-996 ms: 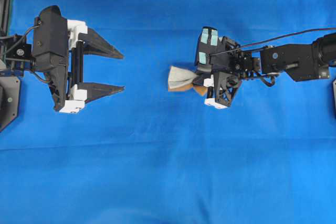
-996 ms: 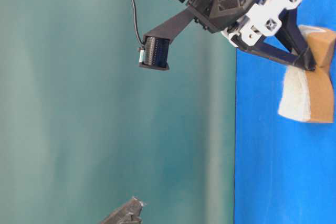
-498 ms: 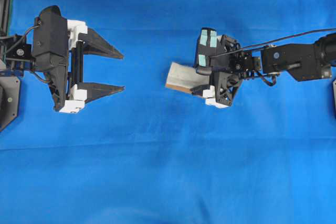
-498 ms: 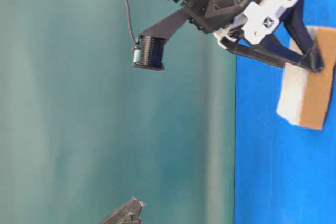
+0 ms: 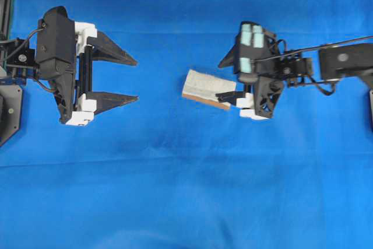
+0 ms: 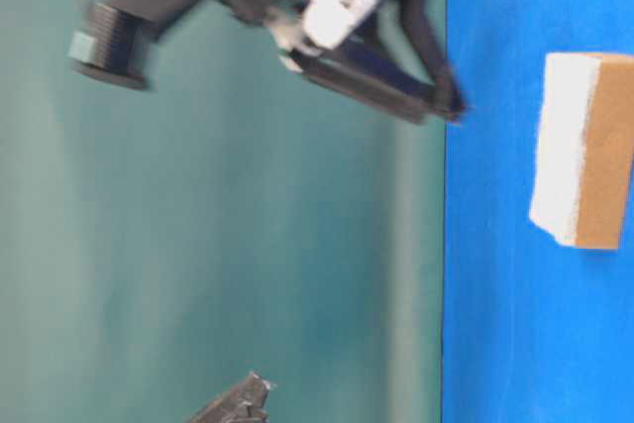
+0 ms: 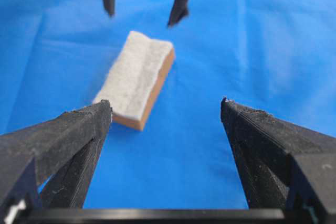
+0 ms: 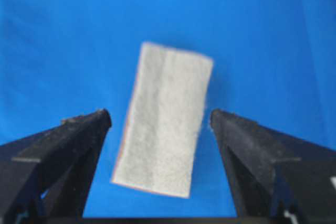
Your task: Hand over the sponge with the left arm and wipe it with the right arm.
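Your right gripper (image 5: 226, 80) hangs spread over the freed sponge (image 5: 207, 87) lying flat; your left gripper (image 5: 133, 79) waits wide, empty.

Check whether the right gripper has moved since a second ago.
Yes. The right gripper has opened and risen off the sponge, with the left gripper unmoved.

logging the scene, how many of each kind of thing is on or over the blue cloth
sponge: 1
robot arms: 2, the left arm and the right arm
blue cloth: 1
total: 4
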Controlling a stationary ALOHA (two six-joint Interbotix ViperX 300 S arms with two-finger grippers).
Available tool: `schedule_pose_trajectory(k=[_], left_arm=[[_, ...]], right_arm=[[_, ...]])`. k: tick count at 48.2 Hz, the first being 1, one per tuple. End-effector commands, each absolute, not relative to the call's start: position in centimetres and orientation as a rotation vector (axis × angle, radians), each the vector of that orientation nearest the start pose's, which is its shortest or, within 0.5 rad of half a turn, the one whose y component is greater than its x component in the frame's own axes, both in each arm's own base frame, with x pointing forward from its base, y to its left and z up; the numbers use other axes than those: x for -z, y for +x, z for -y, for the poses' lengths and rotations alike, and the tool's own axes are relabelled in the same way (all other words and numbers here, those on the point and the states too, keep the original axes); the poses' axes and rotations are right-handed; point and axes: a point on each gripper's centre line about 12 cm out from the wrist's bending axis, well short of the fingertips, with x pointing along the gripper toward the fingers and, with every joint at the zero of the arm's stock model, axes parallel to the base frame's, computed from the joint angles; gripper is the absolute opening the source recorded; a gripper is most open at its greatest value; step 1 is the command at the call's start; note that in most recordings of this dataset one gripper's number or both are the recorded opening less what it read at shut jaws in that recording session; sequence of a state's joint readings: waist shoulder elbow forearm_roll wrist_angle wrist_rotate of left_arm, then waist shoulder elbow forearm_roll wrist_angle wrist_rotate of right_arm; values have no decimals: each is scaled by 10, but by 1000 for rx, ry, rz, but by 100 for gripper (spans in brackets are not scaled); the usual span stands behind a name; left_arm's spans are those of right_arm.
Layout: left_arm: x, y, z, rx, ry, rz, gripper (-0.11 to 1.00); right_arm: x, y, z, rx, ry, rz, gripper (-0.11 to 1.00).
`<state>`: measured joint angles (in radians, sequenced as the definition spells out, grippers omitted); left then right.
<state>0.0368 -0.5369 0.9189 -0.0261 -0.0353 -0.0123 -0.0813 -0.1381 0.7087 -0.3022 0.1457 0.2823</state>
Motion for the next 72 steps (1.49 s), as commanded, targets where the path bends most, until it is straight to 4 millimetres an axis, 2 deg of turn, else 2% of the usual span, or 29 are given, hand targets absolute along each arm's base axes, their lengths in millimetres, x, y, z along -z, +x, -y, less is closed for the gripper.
schedule_pose_trajectory(k=[1,10,30,40,49,58,64,72], left_arm=[[-270,288,-10,-42,-42,-323,82],[-270,288,-10,-42,-44,-324,82],[-270,290,-10,-42,-45,-328,82],[-275,281,-10,-43,-56,-313,82],[-285,263,-9,-42,-54,-278,82],[-296,236,-8,-38,-43,-243,82],[-299,220,-7,-36,-40,-242,82],[-292,195,-6,-34,-26,-230,82]], right_arm=[[-223,354,30,109,-12,-643,73],[-242,344,25,99,-19,-595,73],[-244,344,24,94,-7,-571,73],[-251,333,24,99,-3,-555,73],[-272,307,23,105,-2,-491,73],[-289,270,22,117,3,-428,73],[-296,245,23,136,10,-413,73],[-297,212,22,146,10,-368,73]])
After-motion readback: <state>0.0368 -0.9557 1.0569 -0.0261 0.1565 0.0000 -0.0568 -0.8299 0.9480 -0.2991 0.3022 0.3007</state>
